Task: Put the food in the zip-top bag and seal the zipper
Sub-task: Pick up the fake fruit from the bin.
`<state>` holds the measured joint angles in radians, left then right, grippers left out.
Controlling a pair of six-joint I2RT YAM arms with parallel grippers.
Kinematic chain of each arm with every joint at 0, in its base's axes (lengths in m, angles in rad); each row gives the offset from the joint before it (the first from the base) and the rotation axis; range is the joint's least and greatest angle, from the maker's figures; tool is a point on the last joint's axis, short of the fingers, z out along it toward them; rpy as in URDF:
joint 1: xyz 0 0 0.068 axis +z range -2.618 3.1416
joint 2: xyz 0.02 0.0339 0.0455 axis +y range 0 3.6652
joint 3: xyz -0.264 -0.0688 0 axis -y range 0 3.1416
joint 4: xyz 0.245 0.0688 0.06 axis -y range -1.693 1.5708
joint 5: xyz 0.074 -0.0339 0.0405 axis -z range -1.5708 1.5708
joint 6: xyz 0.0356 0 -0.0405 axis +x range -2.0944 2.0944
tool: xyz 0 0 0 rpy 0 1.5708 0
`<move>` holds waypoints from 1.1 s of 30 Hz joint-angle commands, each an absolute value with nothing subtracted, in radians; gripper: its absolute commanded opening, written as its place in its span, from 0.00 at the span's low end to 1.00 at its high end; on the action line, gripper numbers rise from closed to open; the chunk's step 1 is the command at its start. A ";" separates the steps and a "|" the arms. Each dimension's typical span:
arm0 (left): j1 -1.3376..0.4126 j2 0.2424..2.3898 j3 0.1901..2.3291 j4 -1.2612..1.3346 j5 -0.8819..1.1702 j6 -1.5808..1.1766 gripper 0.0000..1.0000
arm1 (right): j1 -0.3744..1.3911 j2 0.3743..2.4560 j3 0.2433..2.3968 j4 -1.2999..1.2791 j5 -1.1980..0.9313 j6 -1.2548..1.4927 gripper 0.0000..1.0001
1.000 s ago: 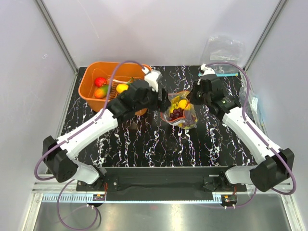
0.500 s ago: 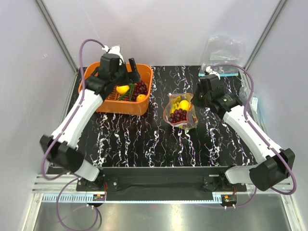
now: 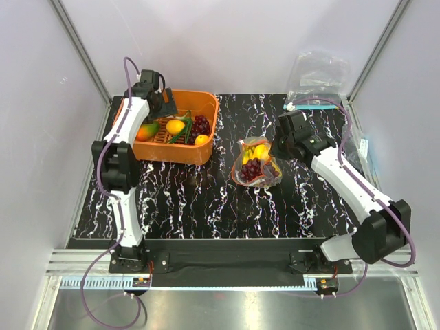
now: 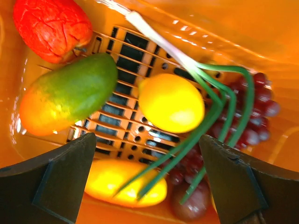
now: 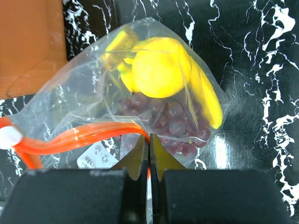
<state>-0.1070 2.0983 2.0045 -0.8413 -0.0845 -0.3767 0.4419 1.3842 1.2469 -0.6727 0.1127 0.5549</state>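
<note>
The zip-top bag [image 3: 256, 163] lies mid-table and holds a yellow banana bunch [image 5: 205, 95], a lemon [image 5: 156, 72] and purple grapes [image 5: 175, 123]. Its red-orange zipper [image 5: 79, 137] curves along the mouth at the near side of the right wrist view. My right gripper [image 5: 149, 144] is shut on the zipper at the right end of the visible strip; it sits at the bag's right side in the top view [image 3: 275, 151]. My left gripper [image 4: 149, 186] is open and empty, hanging over the orange basket [image 3: 206, 137].
The basket [image 4: 243, 28] holds a red fruit [image 4: 51, 28], a mango [image 4: 70, 98], a lemon [image 4: 170, 102], a green onion [image 4: 210, 107], grapes [image 4: 257, 116] and a yellow piece [image 4: 124, 182]. Clear bags with a teal strip [image 3: 316, 75] lie at the back right.
My left arm has swung away from the bag, back and left to the far-left corner of the basket. My right gripper has stayed at the bag, which shifted slightly.
</note>
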 commanded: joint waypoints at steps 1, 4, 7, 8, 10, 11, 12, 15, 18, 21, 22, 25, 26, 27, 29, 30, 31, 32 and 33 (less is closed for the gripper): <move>-0.112 2.132 2.069 -0.835 -0.081 -0.333 0.99 | 0.436 1.394 1.273 -0.657 0.123 0.532 0.00; -0.106 2.193 2.111 -0.830 -0.061 -0.337 0.99 | 0.436 1.414 1.287 -0.663 0.132 0.514 0.00; -0.100 2.244 2.131 -0.825 -0.006 -0.356 0.99 | 0.436 1.446 1.310 -0.683 0.130 0.499 0.00; -0.100 2.252 2.123 -0.812 0.033 -0.360 0.99 | 0.436 1.454 1.316 -0.690 0.129 0.496 0.00; -0.100 2.261 2.108 -0.784 0.055 -0.382 0.99 | 0.436 1.471 1.322 -0.701 0.126 0.488 0.00; -0.100 2.261 2.082 -0.773 0.072 -0.391 0.99 | 0.436 1.471 1.322 -0.701 0.126 0.485 0.00; -0.098 2.261 2.066 -0.758 0.080 -0.409 0.99 | 0.436 1.470 1.318 -0.698 0.120 0.485 0.00; -0.100 2.282 2.039 -0.716 0.118 -0.437 0.98 | 0.436 1.456 1.304 -0.677 0.110 0.479 0.00; -0.100 2.324 2.060 -0.704 0.138 -0.466 0.92 | 0.436 1.445 1.302 -0.683 0.110 0.469 0.00; -0.097 2.351 2.080 -0.684 0.166 -0.488 0.64 | 0.436 1.422 1.299 -0.689 0.118 0.465 0.00; -0.097 2.350 2.092 -0.683 0.167 -0.494 0.51 | 0.434 1.411 1.299 -0.690 0.120 0.460 0.00; -0.098 2.287 2.047 -0.657 0.163 -0.505 0.38 | 0.434 1.387 1.292 -0.701 0.124 0.460 0.00; -0.098 2.222 2.010 -0.638 0.164 -0.506 0.37 | 0.436 1.379 1.289 -0.701 0.127 0.462 0.00; -0.098 2.185 1.979 -0.626 0.161 -0.506 0.36 | 0.434 1.362 1.284 -0.703 0.126 0.463 0.00; -0.097 2.066 1.879 -0.589 0.158 -0.508 0.36 | 0.436 1.347 1.267 -0.700 0.124 0.466 0.00; -0.097 2.025 1.852 -0.581 0.158 -0.506 0.36 | 0.436 1.333 1.258 -0.699 0.124 0.471 0.00; -0.098 1.984 1.817 -0.569 0.158 -0.506 0.35 | 0.436 1.327 1.255 -0.699 0.123 0.474 0.00; -0.097 1.906 1.762 -0.565 0.156 -0.505 0.35 | 0.433 1.322 1.250 -0.701 0.121 0.474 0.00; -0.098 1.867 1.732 -0.560 0.153 -0.500 0.35 | 0.436 1.316 1.249 -0.706 0.118 0.480 0.00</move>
<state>-0.0986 2.0876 1.7847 -0.6392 0.1352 -0.4988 0.4419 1.3533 1.2587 -0.6994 0.1127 0.4767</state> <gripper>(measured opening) 0.670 0.012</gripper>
